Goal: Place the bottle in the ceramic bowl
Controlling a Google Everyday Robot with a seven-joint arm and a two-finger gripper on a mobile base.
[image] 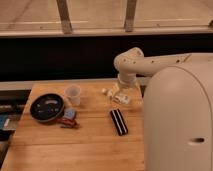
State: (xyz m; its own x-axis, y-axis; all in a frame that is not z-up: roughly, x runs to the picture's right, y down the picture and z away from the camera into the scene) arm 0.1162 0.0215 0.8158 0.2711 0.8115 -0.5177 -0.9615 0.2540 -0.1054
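The gripper (121, 97) hung over the far right part of the wooden table (90, 145), at the end of the white arm (147, 61) that reached in from the right. Its jaws stood wide apart over the bottle (109, 92), which lay on the table with its white cap pointing left. Whether the fingers pressed on it could not be told. The black bowl (47, 111) sat well apart from the bottle, near the left edge. A pale cup (73, 94) stood between them, just beside the bowl. A striped black bar (118, 122) lay nearer the front.
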